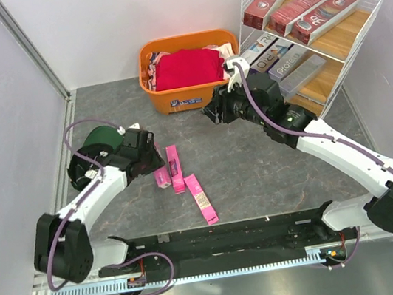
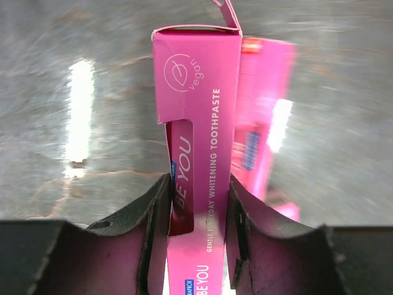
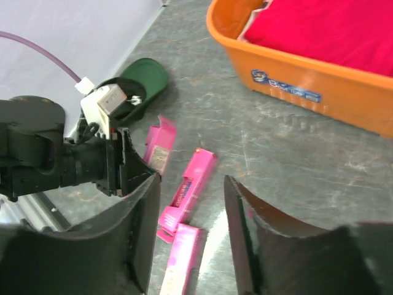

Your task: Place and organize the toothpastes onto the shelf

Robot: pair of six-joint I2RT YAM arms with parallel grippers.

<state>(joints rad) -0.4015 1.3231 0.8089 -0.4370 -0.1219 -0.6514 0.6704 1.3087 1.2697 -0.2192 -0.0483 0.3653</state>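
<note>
Left gripper (image 2: 198, 184) was found clamped around the middle of one pink box (image 2: 196, 92), in front of the basket (image 1: 173, 95), presumably for transfer to the shelf (image 1: 344, 40) beside the basket. Right gripper (image 3: 191, 184) was held part-open, empty, nearer the basket.

Overhead wide, wrists close, apparently sharing toothpastes (image 1: 176, 168)

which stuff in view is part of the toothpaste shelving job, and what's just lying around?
Job: shelf; dark red boxes on its top board; white and grey boxes on the middle board; pink box gripped by the left fingers; loose pink boxes.
Lying about: orange basket; red clothes in it; green container.
</note>
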